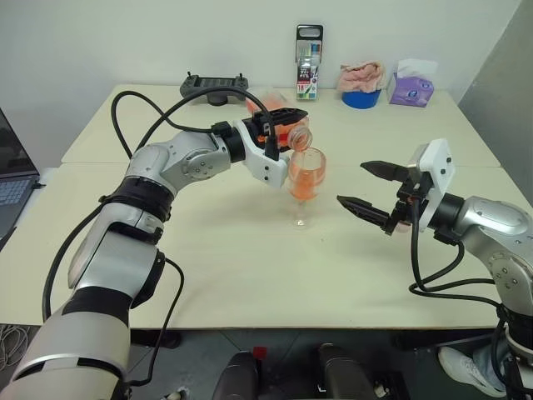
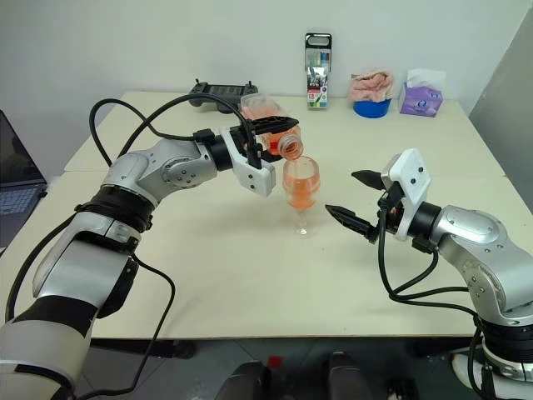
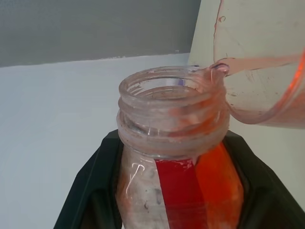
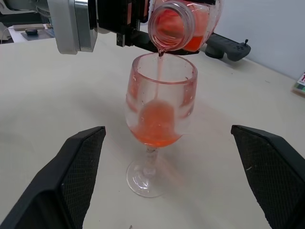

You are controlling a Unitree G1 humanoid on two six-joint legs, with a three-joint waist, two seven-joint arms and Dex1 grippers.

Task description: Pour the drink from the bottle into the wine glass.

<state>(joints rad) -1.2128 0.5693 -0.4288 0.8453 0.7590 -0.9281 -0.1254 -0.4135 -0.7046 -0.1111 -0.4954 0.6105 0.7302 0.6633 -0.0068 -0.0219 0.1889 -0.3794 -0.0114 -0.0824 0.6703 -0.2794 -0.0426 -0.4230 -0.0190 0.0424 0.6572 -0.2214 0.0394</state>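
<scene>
The bottle [image 1: 281, 125] is tipped on its side above the table, its open mouth [image 3: 171, 109] over the rim of the wine glass [image 1: 306, 179]. My left gripper [image 1: 290, 123] is shut on the bottle's body, one black finger [image 3: 90, 191] on each side. A thin stream of orange-red drink [image 4: 159, 71] falls into the glass, whose bowl is partly filled [image 4: 155, 126]. The glass stands upright on the table. To its right my right gripper [image 1: 351, 183] is open, level and pointing at the glass without touching it.
Along the back of the cream table [image 1: 250, 267] are a black controller [image 1: 215, 86], a tall marker pack [image 1: 309, 62], a blue bowl with a pink cloth [image 1: 361, 83] and a purple tissue box [image 1: 411, 83]. A laptop [image 1: 12, 179] sits at the far left.
</scene>
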